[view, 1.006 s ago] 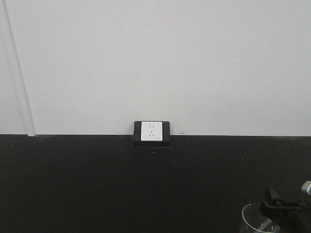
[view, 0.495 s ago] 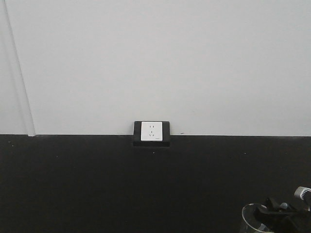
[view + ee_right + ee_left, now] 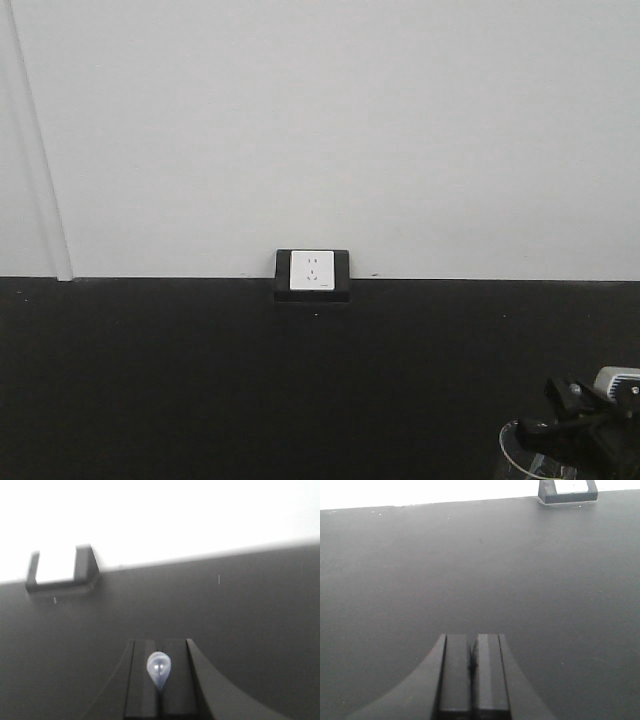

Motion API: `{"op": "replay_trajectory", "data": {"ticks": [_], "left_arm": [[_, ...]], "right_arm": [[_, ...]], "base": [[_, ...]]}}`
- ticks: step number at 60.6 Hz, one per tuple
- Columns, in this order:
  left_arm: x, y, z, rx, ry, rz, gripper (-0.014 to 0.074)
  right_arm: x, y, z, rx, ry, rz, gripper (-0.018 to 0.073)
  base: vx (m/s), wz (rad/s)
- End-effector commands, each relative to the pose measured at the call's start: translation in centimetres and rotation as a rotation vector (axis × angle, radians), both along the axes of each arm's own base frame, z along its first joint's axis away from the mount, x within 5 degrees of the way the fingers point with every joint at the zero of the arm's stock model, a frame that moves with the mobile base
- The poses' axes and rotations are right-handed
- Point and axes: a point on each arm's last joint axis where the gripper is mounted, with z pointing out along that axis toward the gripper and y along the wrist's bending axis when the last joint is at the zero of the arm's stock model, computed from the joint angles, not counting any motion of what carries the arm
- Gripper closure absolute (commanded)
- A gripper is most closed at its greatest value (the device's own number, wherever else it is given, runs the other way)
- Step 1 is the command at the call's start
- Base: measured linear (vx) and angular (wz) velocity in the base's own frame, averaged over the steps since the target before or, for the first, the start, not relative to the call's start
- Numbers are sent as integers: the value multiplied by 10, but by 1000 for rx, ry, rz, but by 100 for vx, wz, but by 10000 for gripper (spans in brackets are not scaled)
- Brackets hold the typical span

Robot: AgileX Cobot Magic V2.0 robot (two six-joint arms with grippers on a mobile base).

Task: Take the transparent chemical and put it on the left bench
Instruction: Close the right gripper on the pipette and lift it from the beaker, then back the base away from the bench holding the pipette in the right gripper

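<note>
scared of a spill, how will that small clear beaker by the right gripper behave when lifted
The beaker looks like clear glass, so probably fragile and slippery. Its open top suggests contents could slop if tipped. The pipette bulb in the right gripper looks soft, likely to squash.

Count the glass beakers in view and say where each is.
1. The beaker is at the front view's bottom right edge, partly behind the right gripper, which is shut on its pipette. Others may be out of frame.
</note>
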Motion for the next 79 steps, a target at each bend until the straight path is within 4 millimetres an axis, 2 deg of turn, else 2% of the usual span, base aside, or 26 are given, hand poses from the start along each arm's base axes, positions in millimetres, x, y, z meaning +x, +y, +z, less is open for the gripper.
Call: {"op": "replay_trajectory", "data": {"ticks": [1, 7, 15, 30, 39, 52, 79], "left_arm": [[-1, 0, 3, -14, -81, -1, 600], [-1, 0, 3, -14, -81, -1, 600], [-1, 0, 3, -14, -81, -1, 600], [-1, 0, 3, -14, -81, -1, 600], [-1, 0, 3, -14, -81, -1, 600], [-1, 0, 3, -14, -81, -1, 600], [-1, 0, 3, -14, -81, -1, 600]], "right_arm": [[-6, 0, 44, -50, -208, 14, 564], [-20, 2, 66, -83, -229, 58, 564], [-43, 4, 86, -153, -167, 107, 563], [-94, -4, 105, -196, 6, 81, 564], [-113, -7, 113, -201, 18, 68, 564], [-125, -9, 121, -198, -34, 62, 564], [-125, -9, 121, -199, -31, 62, 564]], "base": [[0, 0], [0, 0], [0, 0], [0, 0], [0, 0], [0, 0], [0, 0]]}}
